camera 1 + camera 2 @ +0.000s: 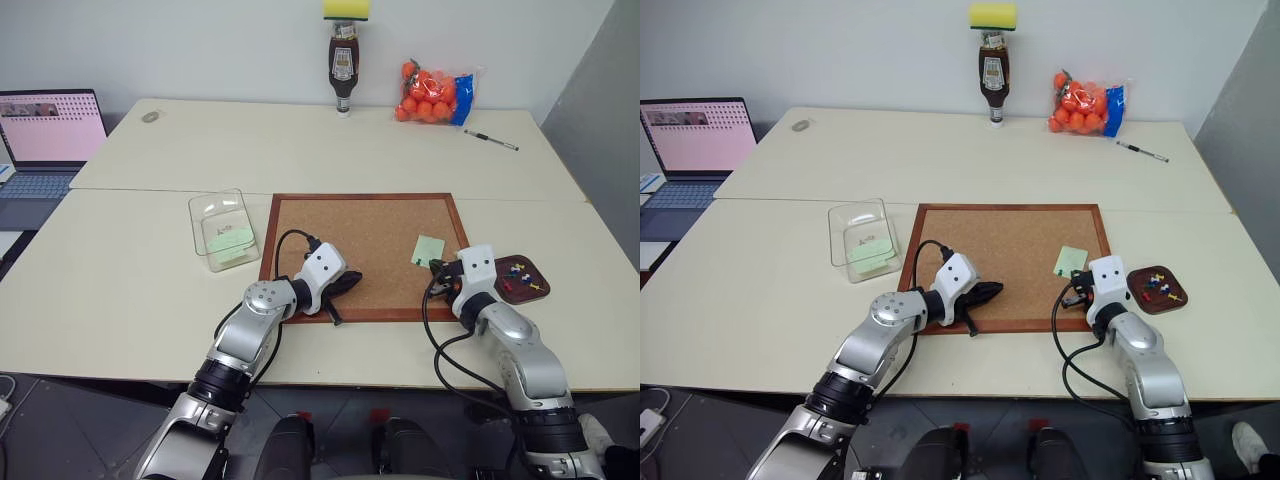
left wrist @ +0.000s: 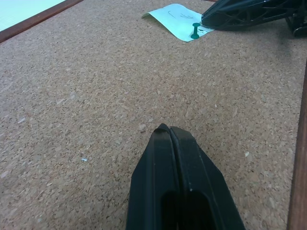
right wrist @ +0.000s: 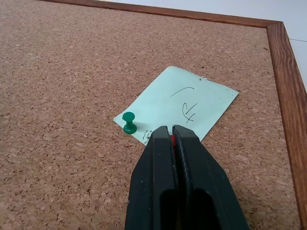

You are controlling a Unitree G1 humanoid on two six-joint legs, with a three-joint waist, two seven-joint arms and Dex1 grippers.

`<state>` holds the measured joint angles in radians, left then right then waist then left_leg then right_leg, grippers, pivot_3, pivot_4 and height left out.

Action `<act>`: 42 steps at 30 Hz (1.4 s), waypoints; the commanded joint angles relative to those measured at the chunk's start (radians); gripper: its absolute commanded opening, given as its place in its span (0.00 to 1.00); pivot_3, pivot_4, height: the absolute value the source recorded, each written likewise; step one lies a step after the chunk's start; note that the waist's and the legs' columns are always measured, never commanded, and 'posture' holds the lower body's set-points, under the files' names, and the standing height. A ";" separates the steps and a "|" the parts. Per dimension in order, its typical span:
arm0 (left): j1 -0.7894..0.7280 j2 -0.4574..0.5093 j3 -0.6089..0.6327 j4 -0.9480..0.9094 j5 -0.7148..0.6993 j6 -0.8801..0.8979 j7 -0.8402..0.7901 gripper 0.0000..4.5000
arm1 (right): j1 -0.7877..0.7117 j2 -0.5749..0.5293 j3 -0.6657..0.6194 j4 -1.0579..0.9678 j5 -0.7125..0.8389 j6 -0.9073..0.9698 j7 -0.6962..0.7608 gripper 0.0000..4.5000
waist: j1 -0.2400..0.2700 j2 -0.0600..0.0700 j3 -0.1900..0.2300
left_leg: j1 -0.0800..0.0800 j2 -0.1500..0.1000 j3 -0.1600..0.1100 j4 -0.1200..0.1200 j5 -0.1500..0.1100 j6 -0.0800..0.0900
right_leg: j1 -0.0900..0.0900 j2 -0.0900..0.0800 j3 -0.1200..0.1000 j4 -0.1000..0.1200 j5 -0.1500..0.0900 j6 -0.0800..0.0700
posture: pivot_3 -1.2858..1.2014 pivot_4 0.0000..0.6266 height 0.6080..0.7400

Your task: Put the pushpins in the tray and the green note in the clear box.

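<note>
Some pins [image 1: 522, 273] with shiny heads already lie in the small brown tray [image 1: 541, 272], right of the rough cork board [image 1: 360, 240]. The thin green note [image 3: 180, 106] sits on the board with a green pin [image 3: 128, 122] in it. The right claw [image 3: 171, 135] is squeezed shut on a red pin [image 3: 171, 139]. The left claw [image 2: 170, 132] is shut, empty. The clear box [image 1: 213, 208] has one green paper [image 1: 230, 243] inside.

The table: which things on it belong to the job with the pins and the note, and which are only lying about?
For the job: green note, green pushpin, red pushpin in the right gripper, pushpins in the tray, clear box, corkboard.

Lying about: laptop, sauce bottle, sponge, bag of oranges, pen.
</note>
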<state>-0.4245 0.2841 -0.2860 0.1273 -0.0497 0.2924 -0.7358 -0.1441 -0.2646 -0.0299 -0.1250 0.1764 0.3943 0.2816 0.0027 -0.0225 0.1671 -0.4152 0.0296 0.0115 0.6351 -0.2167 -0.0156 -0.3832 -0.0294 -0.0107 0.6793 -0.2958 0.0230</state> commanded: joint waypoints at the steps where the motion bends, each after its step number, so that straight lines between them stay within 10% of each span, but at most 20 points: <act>1: 0.017 -0.002 -0.030 0.011 0.017 0.010 -0.007 0.00 | -0.009 0.023 -0.012 -0.089 0.008 -0.076 -0.007 0.01 | 0.000 0.000 0.000 | 0.000 0.000 0.000 0.000 0.000 0.000 | 0.000 0.000 0.000 0.000 0.000 0.000 | 0.52 0.24 1.00; 42: 0.015 -0.019 -0.047 0.024 0.022 0.002 -0.015 0.00 | 0.163 -0.070 -0.322 -0.136 0.042 0.063 -0.123 0.01 | 0.001 0.002 -0.002 | 0.001 0.000 0.000 0.000 0.000 0.000 | 0.001 0.000 0.000 -0.001 0.000 0.000 | 0.52 0.24 1.00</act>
<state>-0.4206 0.2720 -0.2911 0.1298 -0.0439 0.2871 -0.7334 0.0456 -0.3144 -0.3323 -0.2552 0.2196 0.4585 0.1669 0.0037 -0.0203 0.1655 -0.4145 0.0293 0.0116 0.6350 -0.2166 -0.0156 -0.3819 -0.0297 -0.0106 0.6788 -0.2959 0.0233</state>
